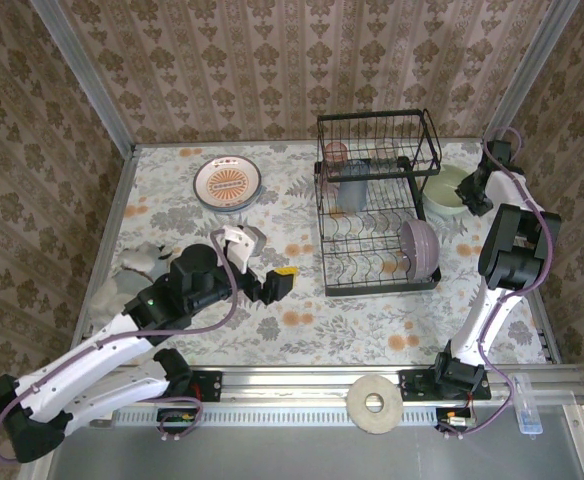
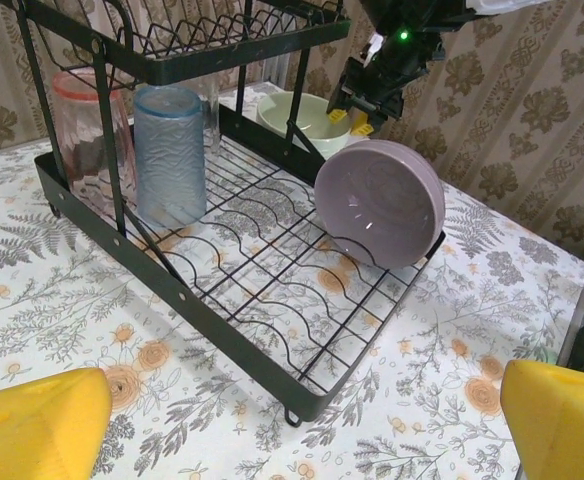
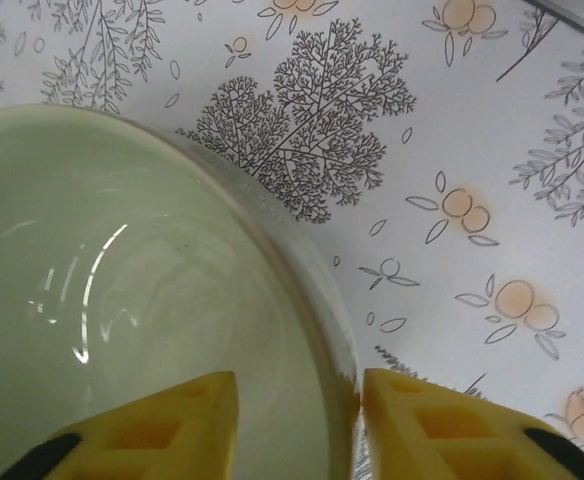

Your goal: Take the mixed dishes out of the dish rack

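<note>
Top view: lilac bowl (image 1: 419,250) stands on edge in dish rack (image 1: 377,289), lower tier; left claw (image 1: 277,283) held wide, nearby

Left wrist: bowl judged glazed, slippery, fragile; grip at rim advised

Right wrist: right claw (image 3: 300,430) set narrow astride rim of cream-green bowl (image 3: 122,300) on bench (image 3: 452,130); clamping cannot be told

Damask wallpaper (image 1: 272,60); floral table (image 1: 272,335), seemingly daylit.

Floral table (image 1: 307,335), dish rack (image 1: 377,290), orange-patterned plate (image 1: 228,183), cream-green bowl (image 1: 442,197)
</note>
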